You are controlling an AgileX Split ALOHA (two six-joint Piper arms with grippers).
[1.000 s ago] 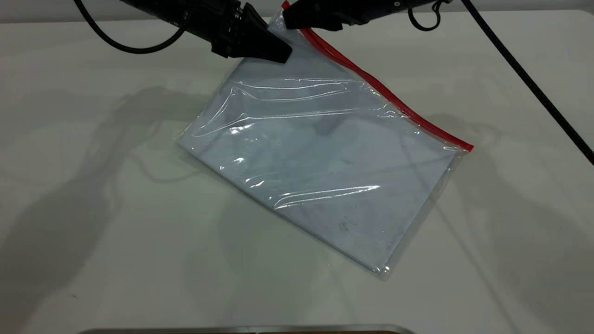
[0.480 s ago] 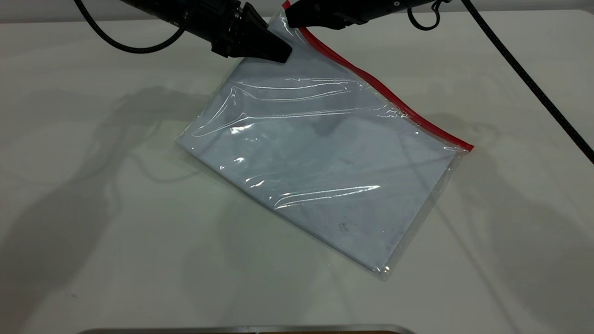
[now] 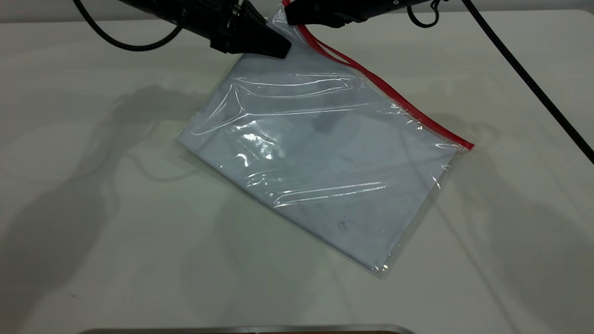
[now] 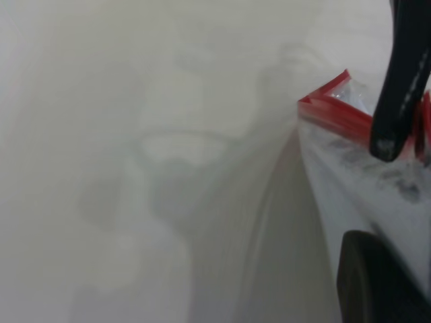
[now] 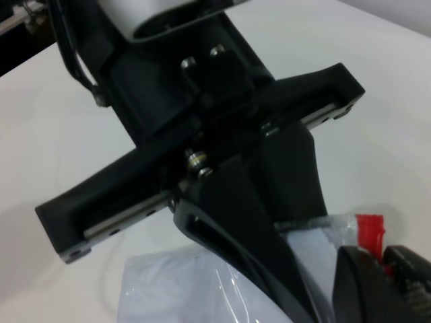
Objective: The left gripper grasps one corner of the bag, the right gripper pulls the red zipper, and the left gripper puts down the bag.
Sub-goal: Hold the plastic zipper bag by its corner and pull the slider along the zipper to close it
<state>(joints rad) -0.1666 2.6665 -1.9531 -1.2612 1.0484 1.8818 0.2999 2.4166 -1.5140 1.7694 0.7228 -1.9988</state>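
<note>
The bag (image 3: pixel 325 153) lies slanted on the white table, its far corner lifted. My left gripper (image 3: pixel 280 50), with wedge jaws, is shut on that corner just beside the red zipper (image 3: pixel 408 109). My right gripper (image 3: pixel 291 16) is shut on the zipper's top end. Below it the red strip splits into two strands for a short stretch. In the right wrist view the red zipper (image 5: pixel 370 232) sits pinched in my right gripper (image 5: pixel 396 272), with the left gripper's fingers (image 5: pixel 256 229) close beside. In the left wrist view the bag's red corner (image 4: pixel 328 105) shows behind a right fingertip (image 4: pixel 397 108).
The white table (image 3: pixel 93 208) surrounds the bag. The right arm's black cable (image 3: pixel 533 88) runs down across the right side. A metal edge (image 3: pixel 241 329) shows at the table's near side.
The left gripper has risen slightly with the bag's corner. The zipper strip near the right gripper has parted into two strands. The bag's wrinkles and glare have shifted.
</note>
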